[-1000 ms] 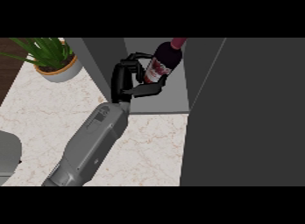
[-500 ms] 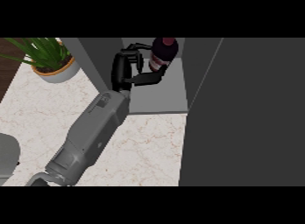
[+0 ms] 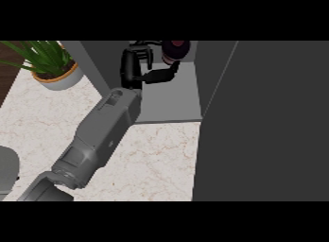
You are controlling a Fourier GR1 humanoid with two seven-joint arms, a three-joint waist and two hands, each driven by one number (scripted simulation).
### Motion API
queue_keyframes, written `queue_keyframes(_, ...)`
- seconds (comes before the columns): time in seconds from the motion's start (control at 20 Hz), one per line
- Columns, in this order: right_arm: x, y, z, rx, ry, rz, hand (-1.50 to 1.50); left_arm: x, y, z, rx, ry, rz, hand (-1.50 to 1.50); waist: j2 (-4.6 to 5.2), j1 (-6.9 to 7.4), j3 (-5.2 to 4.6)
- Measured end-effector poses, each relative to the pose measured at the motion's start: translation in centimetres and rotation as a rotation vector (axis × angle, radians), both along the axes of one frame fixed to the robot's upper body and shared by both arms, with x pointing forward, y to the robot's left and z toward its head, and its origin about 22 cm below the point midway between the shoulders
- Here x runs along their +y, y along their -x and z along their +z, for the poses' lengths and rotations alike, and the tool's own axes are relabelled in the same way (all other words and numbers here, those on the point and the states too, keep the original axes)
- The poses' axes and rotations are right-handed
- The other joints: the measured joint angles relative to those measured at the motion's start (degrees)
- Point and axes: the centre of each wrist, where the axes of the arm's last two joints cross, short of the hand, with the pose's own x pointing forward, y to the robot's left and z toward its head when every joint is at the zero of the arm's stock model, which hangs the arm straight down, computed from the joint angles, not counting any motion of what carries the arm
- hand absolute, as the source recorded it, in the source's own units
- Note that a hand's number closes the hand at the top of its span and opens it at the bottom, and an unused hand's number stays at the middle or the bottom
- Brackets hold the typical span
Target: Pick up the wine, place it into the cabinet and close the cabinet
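Note:
The wine (image 3: 176,48) is a dark bottle with a reddish label. Only part of it shows, at the view's top, standing inside the open grey cabinet (image 3: 174,101). My left hand (image 3: 131,66) is just left of the bottle. Its fingers curl over the far side and its thumb hooks in from the near side. The grey forearm runs down to the lower left. The cabinet's dark door (image 3: 279,123) stands open and fills the right of the view. My right hand does not show.
A potted green plant (image 3: 52,71) stands on the marble counter (image 3: 153,160) at the upper left, close to the cabinet's left wall. A pale grey rounded object (image 3: 0,170) sits at the lower left edge. Brown floor shows beyond the counter's left edge.
My left hand has carried the wine up the view and deeper into the cabinet. Less of the bottle shows now, and the forearm reaches further in.

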Motion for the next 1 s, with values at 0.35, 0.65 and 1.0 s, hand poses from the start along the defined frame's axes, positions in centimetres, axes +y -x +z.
queue_keyframes(0.35, 0.40, -0.03, -0.19, 0.001, -0.014, 0.022, -1.50, 0.19, -0.52, 0.00, 0.035, 0.054, 0.024, 1.50, 0.18, -0.42, -0.01)
queue_keyframes(0.65, 0.73, -0.19, -0.25, -0.009, -0.027, 0.037, -1.50, 0.45, -0.64, -0.24, 0.060, 0.146, 0.019, 1.50, 0.25, -0.86, 0.11)
queue_keyframes(1.0, 0.63, -0.14, -0.36, -0.008, -0.017, 0.040, -1.50, 0.57, -0.75, -0.39, 0.067, 0.167, 0.022, 1.50, 0.21, -1.11, 0.19)
